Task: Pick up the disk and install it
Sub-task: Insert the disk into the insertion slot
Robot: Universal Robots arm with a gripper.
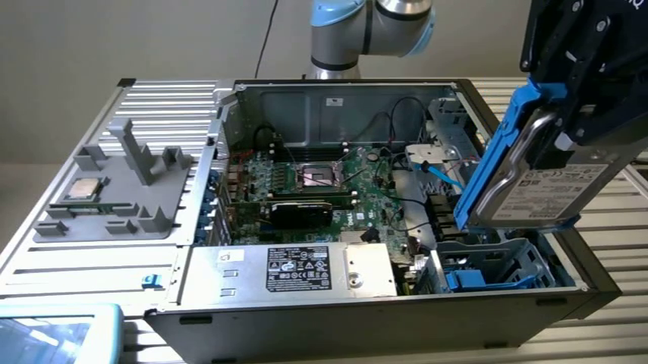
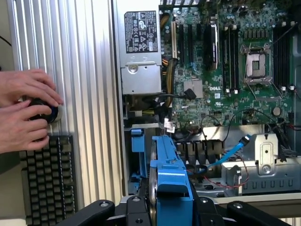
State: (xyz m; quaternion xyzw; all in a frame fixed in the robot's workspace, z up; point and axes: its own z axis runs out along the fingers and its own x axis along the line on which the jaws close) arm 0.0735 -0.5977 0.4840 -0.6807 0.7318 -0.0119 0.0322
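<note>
The disk (image 1: 529, 182), a silver hard drive with a white label in a bright blue bracket, hangs on edge and tilted above the open computer case at the exterior view's right. My gripper (image 1: 572, 140) is shut on its upper part. In the wrist view the disk's blue bracket (image 2: 171, 186) runs edge-on between the black fingers (image 2: 101, 212) of the gripper (image 2: 171, 209). Just below the disk sits the blue drive cage (image 1: 496, 269) in the case's near corner.
The case (image 1: 335, 98) lies open, with motherboard (image 1: 335, 182), cables and a silver power supply (image 1: 303, 269) with a black label. A grey fixture (image 1: 111, 205) holding a processor chip (image 1: 81, 189) lies on the ribbed table. A person's hands (image 2: 23, 110) rest by a keyboard (image 2: 47, 181).
</note>
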